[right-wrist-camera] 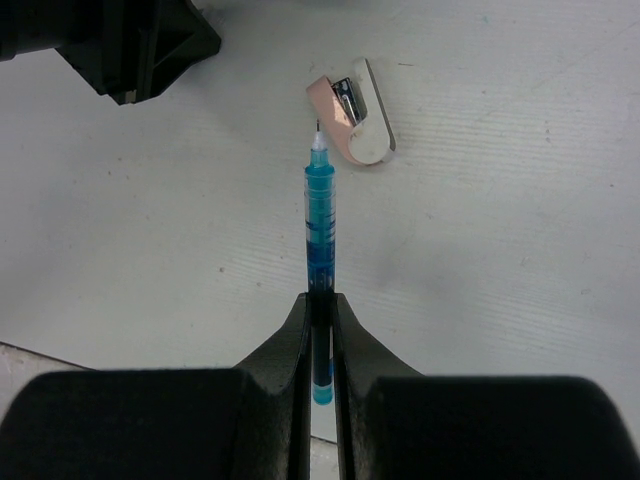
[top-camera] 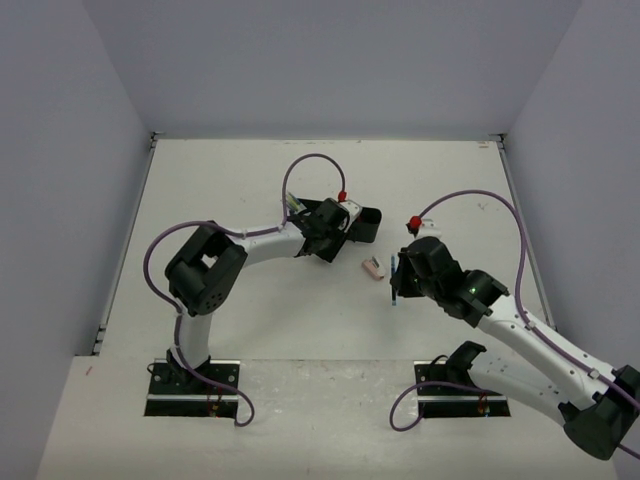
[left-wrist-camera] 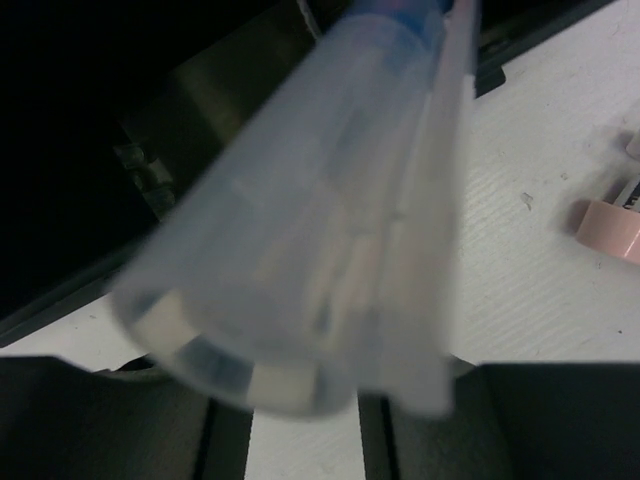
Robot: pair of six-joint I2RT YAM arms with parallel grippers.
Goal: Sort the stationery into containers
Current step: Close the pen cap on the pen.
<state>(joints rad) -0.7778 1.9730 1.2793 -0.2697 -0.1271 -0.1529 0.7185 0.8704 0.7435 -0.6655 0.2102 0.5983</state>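
Note:
My right gripper [right-wrist-camera: 320, 300] is shut on a blue pen [right-wrist-camera: 320, 215], tip pointing away, well above the white table. In the overhead view that pen [top-camera: 396, 282] sits right of the pinkish-white stapler [top-camera: 372, 267]. The stapler [right-wrist-camera: 355, 110] lies flat just past the pen tip. My left gripper [top-camera: 333, 226] is at the black tray [top-camera: 366, 222]. A clear pen with a blue far end [left-wrist-camera: 320, 220] fills the left wrist view, blurred and very close. It covers the fingertips, so any hold on it is hidden. The stapler [left-wrist-camera: 612, 228] shows at the right edge.
White walls [top-camera: 70, 200] close in the table on three sides. Both arm base plates [top-camera: 195, 385] sit at the near edge. A black shape [right-wrist-camera: 120, 40] fills the top left of the right wrist view. Purple cables loop above both arms.

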